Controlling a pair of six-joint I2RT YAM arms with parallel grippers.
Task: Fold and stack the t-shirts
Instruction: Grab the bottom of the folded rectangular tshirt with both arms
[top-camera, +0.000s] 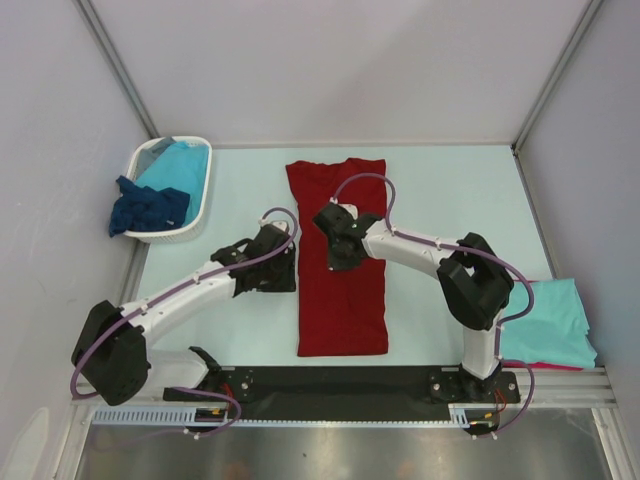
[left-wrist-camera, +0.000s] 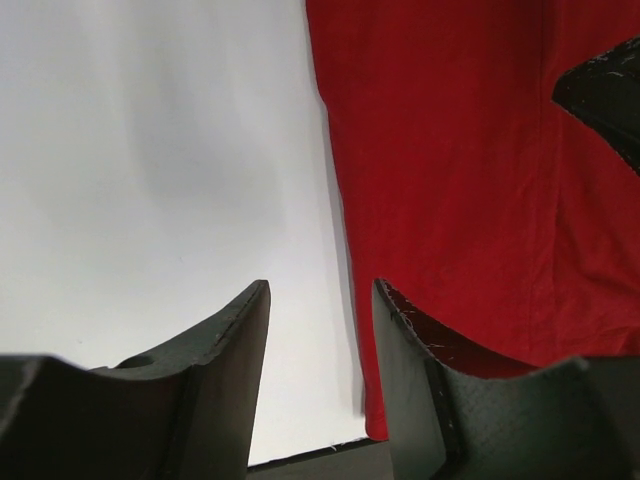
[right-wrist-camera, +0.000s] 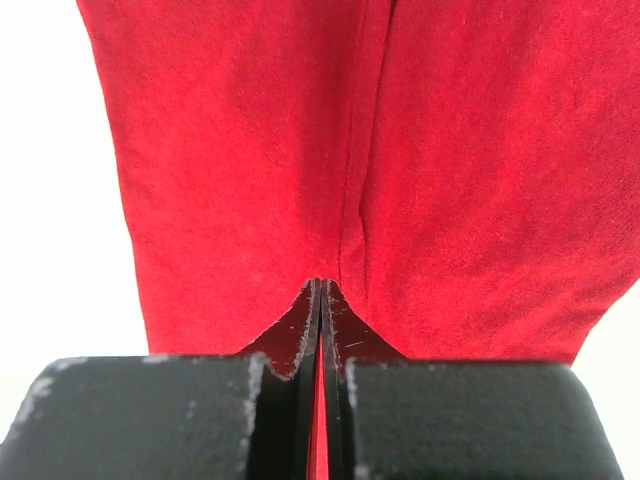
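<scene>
The dark red soft-cloth short-sleeved t-shirt (top-camera: 340, 310) lies as a long narrow strip beneath both tools. The right gripper (right-wrist-camera: 320, 285) has its fingers pressed together, tips on the centre crease; I cannot tell whether cloth is caught between them. The left gripper (left-wrist-camera: 320, 290) stands spread, straddling the shirt's edge. The crosswise fold seems in hand; next, the left jaws probably must close on that edge.
</scene>
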